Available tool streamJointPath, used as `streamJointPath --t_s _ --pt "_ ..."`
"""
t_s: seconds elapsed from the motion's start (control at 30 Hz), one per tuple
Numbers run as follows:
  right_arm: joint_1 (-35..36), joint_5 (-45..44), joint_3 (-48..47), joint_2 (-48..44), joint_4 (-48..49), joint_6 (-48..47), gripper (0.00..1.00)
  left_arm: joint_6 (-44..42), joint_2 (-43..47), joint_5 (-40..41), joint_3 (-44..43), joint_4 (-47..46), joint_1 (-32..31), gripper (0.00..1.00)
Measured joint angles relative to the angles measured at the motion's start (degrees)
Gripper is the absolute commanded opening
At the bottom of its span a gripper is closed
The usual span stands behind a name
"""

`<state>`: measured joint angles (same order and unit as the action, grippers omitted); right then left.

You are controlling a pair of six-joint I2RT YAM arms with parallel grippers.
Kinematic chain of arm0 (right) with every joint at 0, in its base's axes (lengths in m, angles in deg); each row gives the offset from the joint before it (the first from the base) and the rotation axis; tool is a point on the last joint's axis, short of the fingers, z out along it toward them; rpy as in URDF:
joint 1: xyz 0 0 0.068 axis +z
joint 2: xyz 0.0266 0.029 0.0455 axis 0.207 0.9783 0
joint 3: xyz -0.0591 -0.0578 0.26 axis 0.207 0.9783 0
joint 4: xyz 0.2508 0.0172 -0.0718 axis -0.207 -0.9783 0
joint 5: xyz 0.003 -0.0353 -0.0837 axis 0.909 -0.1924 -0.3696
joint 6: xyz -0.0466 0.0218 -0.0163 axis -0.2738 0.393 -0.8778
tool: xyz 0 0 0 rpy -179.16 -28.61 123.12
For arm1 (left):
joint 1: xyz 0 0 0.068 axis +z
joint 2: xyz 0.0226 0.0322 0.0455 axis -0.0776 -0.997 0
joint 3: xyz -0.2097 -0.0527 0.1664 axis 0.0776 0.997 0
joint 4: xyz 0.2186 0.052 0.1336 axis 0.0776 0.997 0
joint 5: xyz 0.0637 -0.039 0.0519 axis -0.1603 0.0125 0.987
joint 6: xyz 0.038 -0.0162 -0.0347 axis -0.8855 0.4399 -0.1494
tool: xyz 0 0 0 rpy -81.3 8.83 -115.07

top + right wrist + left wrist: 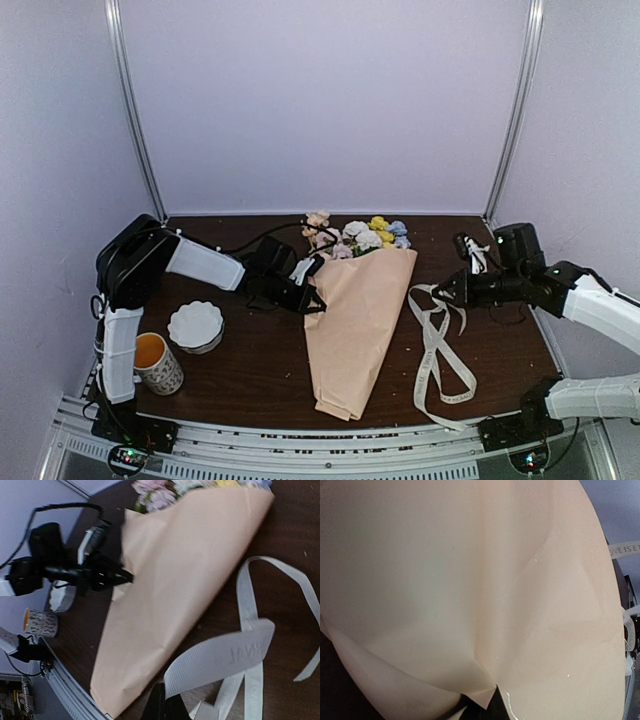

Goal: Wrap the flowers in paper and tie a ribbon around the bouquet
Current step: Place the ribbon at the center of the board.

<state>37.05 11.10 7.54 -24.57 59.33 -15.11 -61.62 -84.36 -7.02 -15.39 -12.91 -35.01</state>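
Wrapping looks done; ribbon step in hand. Bouquet mid-table, flowers toward 12 o'clock. Left gripper pinches paper edge at bouquet's 9 o'clock. Right gripper clamps ribbon at 3 o'clock. Next, likely: carry ribbon across cone, left steadying

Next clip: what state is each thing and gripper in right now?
bouquet: lying flat, wrapped in paper, untied.
flowers: heads poking out the far end.
ribbon: loose beside the bouquet, one stretch pinched.
left gripper: shut on the paper's left edge.
right gripper: shut on the ribbon.
white bowl: upright.
cup: upright.
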Motion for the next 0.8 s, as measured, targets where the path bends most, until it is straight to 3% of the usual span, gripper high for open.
streamJointPath --t_s 0.1,0.2,0.43,0.67,0.8 --pt "0.07 -6.60 3.65 3.78 -4.92 1.70 0.41 0.00 0.11 0.02 0.00 0.04 0.00 0.00" --pt "0.07 -12.35 3.78 7.43 -9.14 1.38 0.55 -0.46 0.55 0.83 -0.15 1.18 0.00 0.00" --pt "4.39 -19.34 0.37 12.44 -12.48 1.66 0.67 -1.14 1.75 2.95 -0.57 4.96 0.46 0.00" --pt "16.59 -17.94 1.84 15.28 0.76 9.11 0.76 -0.66 2.10 3.10 0.35 4.22 0.74 0.00" --pt "20.20 -15.54 4.07 20.61 10.64 15.80 0.79 0.07 2.10 2.99 0.72 3.54 0.79 0.00"
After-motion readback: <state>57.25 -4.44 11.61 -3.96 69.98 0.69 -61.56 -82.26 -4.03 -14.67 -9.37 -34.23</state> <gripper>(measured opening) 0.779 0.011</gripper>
